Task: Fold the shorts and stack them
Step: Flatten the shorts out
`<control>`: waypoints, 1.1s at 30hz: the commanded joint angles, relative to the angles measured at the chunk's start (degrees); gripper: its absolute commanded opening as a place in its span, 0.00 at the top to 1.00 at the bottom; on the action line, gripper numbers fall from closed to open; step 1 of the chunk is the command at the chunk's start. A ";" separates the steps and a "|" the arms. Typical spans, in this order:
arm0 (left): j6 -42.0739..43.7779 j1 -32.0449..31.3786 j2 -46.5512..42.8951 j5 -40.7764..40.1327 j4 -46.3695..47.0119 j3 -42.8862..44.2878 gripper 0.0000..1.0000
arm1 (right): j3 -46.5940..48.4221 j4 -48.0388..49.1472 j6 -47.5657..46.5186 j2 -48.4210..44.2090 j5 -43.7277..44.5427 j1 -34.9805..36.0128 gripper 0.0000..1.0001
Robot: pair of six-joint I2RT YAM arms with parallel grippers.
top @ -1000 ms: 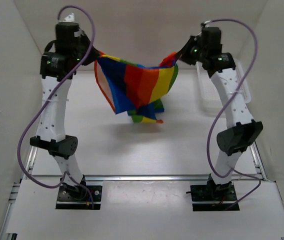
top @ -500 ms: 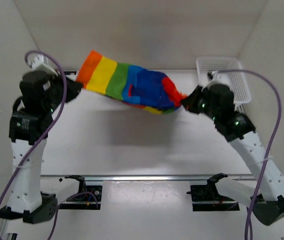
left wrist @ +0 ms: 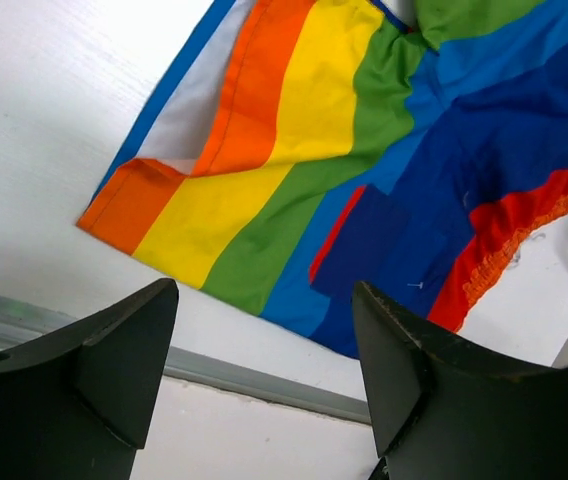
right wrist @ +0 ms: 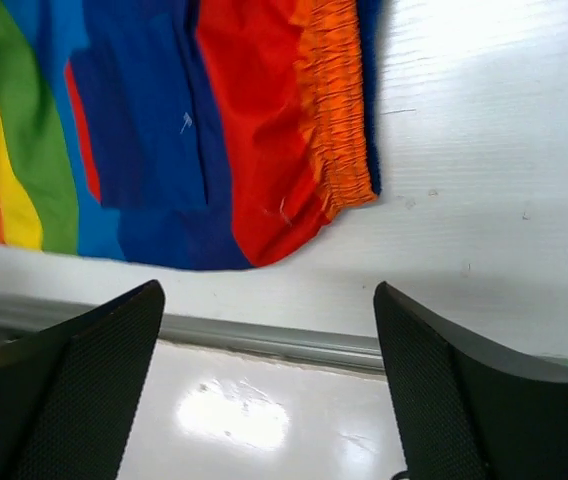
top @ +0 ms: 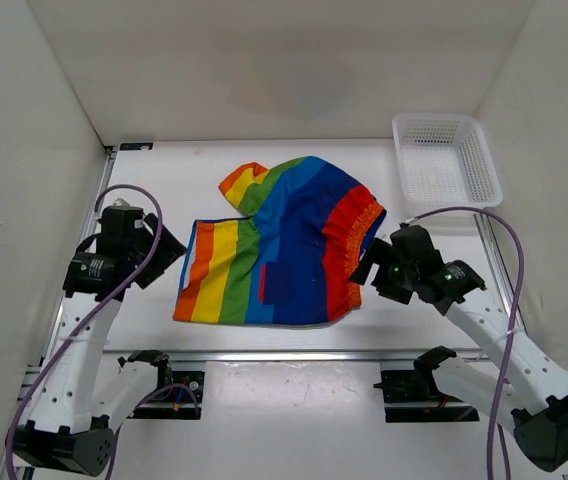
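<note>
The soft cloth shorts with broad rainbow stripes lay spread flat on the white table, about midway between the two arms. One leg reached toward the left, striped orange, yellow, green and blue. The other leg was bunched up at the far side. The gathered red-orange waistband lay at the right, and a dark blue pocket patch sat near the front hem.

The left gripper was well above the table, near the left leg's hem. In its wrist view its black fingers stood wide apart with nothing between them. The right gripper was above the table near the waistband, its textured pads likewise spread and holding nothing.

The white plastic mesh basket stood at the far right corner of the table, upright, with its open top facing up. The shorts lay wholly outside it, their waistband near its front left corner but not touching.
</note>
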 commanded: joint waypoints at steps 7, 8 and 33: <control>-5.92 0.87 2.66 6.00 6.96 -18.52 0.08 | -16.96 17.08 13.32 4.52 -19.80 -10.67 0.12; -6.44 0.87 3.18 7.41 8.64 -22.11 0.08 | -17.67 19.45 13.32 5.74 -20.42 -11.80 0.15; -4.96 6.57 27.88 9.71 23.34 -14.97 0.90 | 6.10 20.81 3.16 28.58 -7.15 -13.21 1.00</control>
